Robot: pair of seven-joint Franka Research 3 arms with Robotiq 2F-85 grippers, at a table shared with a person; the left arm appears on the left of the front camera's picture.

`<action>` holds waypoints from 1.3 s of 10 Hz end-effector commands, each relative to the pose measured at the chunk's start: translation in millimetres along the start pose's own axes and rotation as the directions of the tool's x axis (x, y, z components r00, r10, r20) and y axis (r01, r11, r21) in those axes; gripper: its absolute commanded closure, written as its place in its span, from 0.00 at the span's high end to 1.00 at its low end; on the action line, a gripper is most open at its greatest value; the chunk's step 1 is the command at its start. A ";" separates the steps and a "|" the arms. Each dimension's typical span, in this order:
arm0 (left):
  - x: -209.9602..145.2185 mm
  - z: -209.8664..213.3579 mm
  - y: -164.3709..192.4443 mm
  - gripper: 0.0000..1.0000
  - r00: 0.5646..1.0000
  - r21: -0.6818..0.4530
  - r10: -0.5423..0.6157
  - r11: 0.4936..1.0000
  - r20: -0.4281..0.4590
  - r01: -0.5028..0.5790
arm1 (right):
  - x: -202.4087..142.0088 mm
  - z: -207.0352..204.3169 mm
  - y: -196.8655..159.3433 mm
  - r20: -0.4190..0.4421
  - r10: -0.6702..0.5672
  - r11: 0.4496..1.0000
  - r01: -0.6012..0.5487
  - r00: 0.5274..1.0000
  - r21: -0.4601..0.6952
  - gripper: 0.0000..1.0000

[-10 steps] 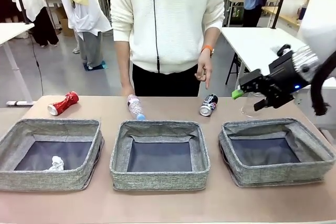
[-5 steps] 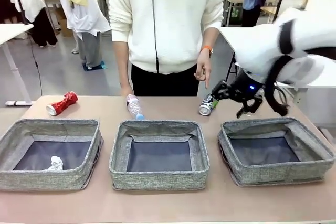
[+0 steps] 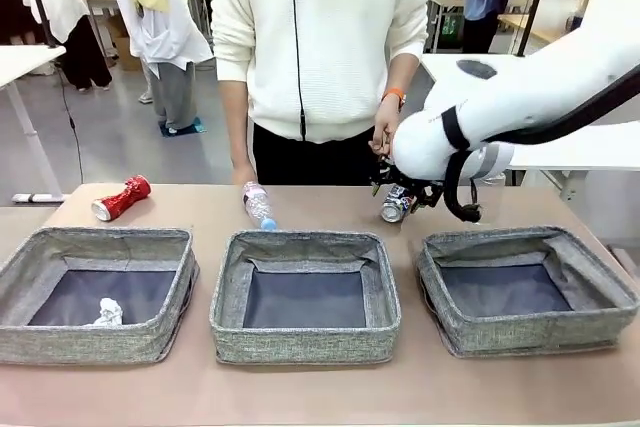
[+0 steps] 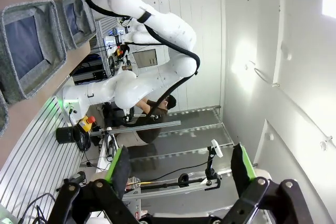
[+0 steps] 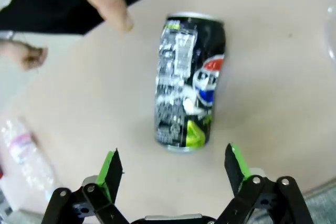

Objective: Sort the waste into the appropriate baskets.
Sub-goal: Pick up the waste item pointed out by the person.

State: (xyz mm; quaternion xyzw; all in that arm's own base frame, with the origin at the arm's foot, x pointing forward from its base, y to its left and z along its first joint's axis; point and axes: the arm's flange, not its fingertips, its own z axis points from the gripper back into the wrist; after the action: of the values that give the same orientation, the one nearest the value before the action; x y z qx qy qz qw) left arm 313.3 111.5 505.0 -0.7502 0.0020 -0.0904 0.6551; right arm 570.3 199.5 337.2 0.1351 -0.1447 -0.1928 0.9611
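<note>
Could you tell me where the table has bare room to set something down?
Bare table runs along the near edge before the three baskets, and at the far edge between red can and bottle. It is crowded around the dark can, with the right fingers and the person's hand beside it.

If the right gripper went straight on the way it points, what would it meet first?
Most likely the can, lying on the table straight ahead of the open right gripper; nothing seems between them.

- Smooth white rounded right arm, black joint band, black cable loop.
- Black right claw, green pads.
- Person: white knit sweater, orange wristband.
</note>
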 end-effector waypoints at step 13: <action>-0.9 -0.1 -3.0 1.00 1.000 -0.002 -0.003 1.000 0.003 0.003 | 4.2 -39.0 -6.9 0.016 -0.100 0.995 0.100 0.995 -0.007 0.00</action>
State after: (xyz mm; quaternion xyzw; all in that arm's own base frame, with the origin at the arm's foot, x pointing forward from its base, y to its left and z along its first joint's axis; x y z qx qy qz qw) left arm 313.3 111.5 505.1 -0.7501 0.0019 -0.0905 0.6551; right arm 585.0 200.0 302.9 0.1241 -0.1479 -0.2481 0.9493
